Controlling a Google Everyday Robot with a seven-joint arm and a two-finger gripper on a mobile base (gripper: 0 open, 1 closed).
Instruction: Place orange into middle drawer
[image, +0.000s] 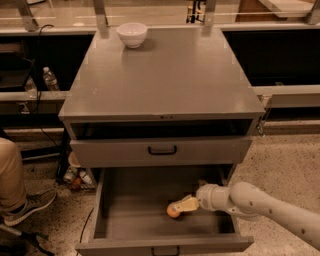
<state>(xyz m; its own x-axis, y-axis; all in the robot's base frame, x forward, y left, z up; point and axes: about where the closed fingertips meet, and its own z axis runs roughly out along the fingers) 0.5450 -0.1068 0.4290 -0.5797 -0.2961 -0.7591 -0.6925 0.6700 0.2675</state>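
Note:
The orange (172, 212) is a small round fruit low inside the open middle drawer (135, 225), at or just above its grey floor near the middle. My gripper (179, 207) reaches in from the right on a white arm, its cream fingertips right at the orange, on its upper right side. The drawer is pulled out below the shallower drawer front with the black loop handle (162, 149).
A white bowl (132, 34) stands at the back left of the cabinet top (165, 75). A person's leg and shoe (20, 200) are at the left on the floor. Bottles (75, 176) lie beside the cabinet's left foot. A water bottle (49, 79) stands on a shelf at left.

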